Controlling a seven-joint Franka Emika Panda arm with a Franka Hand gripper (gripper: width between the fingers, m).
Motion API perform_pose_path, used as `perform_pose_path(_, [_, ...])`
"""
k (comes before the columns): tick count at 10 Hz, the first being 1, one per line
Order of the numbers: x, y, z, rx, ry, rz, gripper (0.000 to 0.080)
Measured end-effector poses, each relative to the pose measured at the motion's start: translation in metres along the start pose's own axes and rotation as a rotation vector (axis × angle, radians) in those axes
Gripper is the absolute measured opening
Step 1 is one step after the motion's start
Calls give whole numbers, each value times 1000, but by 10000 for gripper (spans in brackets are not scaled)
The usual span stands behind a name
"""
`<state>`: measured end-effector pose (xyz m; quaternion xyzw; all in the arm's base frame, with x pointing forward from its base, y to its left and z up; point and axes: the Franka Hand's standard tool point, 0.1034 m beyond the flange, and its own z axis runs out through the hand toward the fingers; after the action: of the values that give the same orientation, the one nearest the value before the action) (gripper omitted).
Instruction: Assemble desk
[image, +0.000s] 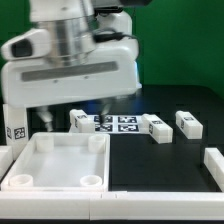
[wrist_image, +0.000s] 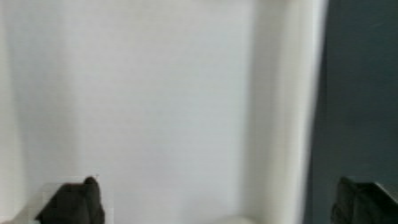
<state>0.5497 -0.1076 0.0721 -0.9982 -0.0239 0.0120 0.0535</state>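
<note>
Nearest, the top (image: 60, 158) sits sockets-up on the bench (image: 165, 175), seemingly ready to receive the legs (image: 157, 127) lying loose behind it. Claw (wrist_image: 217, 205) hangs released over the top's far side, grasping nothing, probably lining up.

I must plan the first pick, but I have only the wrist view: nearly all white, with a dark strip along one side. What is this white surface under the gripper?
Observer: It looks like the desk top, lying rim up. The open gripper hangs above it, near the rim away from the exterior camera.
Operator: Are any legs in it?
Observer: No, the two near corner sockets are empty.
Operator: Where are the legs?
Observer: Behind it. Two legs lie on the exterior view's left of the marker board, and two more legs on its right.
</note>
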Motion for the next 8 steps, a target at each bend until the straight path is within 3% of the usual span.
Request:
perform_pose_path(1, [-2, 17, 4, -1, -2, -40, 649])
perform_pose_path(5, [-2, 16, 5, 0, -4, -27, 649])
perform_pose_path(7, [4, 35, 12, -6, -14, 0, 649])
perform_pose_path(8, [4, 36, 16, -12, -11, 5, 649])
